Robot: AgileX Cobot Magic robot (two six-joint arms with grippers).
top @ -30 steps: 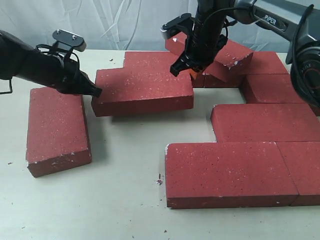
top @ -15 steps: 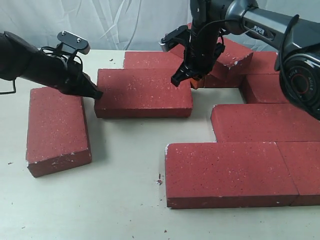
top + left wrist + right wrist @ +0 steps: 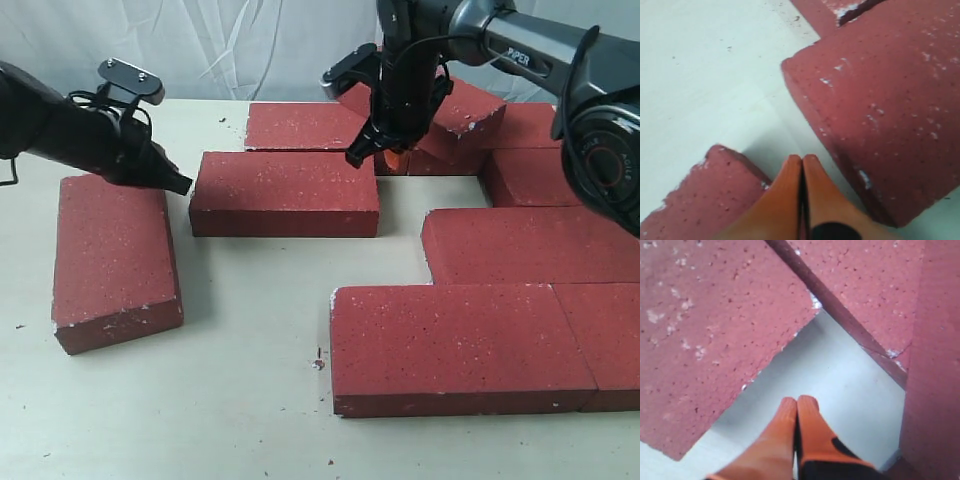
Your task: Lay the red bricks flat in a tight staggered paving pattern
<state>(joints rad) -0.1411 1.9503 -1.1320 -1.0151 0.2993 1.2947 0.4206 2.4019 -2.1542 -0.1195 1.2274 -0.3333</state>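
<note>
Your left claw point(image 3: 178, 185) pulled back from the centre brick point(image 3: 285, 190), which dropped flat. It and your right claw point(image 3: 358, 157) stayed closed, empty.

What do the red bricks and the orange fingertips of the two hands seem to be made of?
Red bricks: probably fired clay or pigmented concrete, matte and rough; grainy pitted faces, white specks, chipped whitish corners. Orange fingertips: seemingly smooth rubber or plastic, with a soft even sheen; which one is unclear.

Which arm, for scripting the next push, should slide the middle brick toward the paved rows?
Likely left: the left gripper sits at the middle brick's outer end; the right gripper hangs by its far corner.
</note>
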